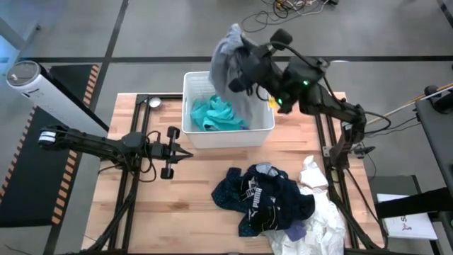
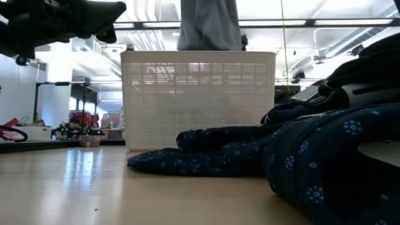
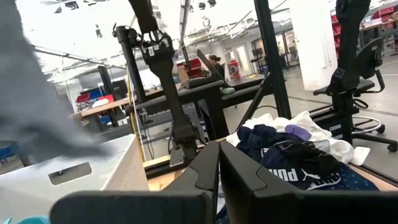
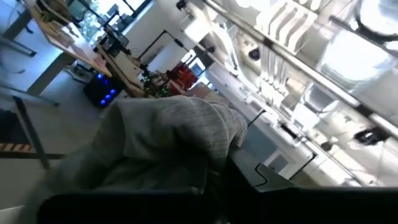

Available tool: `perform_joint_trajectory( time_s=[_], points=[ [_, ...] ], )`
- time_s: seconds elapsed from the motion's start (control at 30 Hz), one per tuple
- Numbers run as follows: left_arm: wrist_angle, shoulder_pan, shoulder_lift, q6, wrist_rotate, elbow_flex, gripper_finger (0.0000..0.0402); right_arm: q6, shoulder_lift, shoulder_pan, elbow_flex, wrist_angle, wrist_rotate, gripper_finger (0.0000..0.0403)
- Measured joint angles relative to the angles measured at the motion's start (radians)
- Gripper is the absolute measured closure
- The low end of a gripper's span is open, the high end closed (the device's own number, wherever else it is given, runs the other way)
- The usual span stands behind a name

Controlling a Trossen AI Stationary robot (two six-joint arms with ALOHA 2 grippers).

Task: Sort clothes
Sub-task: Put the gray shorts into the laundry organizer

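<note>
Now, what I saw from my station:
Right gripper (image 1: 237, 67): I had it clamped on the grey garment (image 1: 228, 62), raised above the far side of the basket (image 1: 228, 136).
Grey garment: it hung from those fingers down over the basket's far rim; in the low view it dropped behind the basket wall.
Basket: white, at the far middle of the table (image 1: 191, 205), with a teal garment (image 1: 212, 113) lying inside.
Left gripper (image 1: 185, 154): fingers together, holding nothing, well above the table to the left of the basket's near corner.
Pile (image 1: 272, 202): dark blue and navy printed clothes, a purple piece and white pieces lay heaped at the near right.
</note>
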Motion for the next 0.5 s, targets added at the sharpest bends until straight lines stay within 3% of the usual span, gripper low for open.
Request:
perform_joint_trajectory(
  time_s=[0.33, 0.5],
  points=[
    [-0.002, 0.000, 0.000, -0.004, 0.000, 0.000, 0.0402, 0.425, 0.017, -0.100, -0.002, -0.473, -0.196, 0.0394],
    [-0.003, 0.000, 0.000, -0.008, 0.000, 0.000, 0.0402, 0.613, 0.058, -0.153, -0.003, -0.707, -0.372, 0.0394]
  ],
)
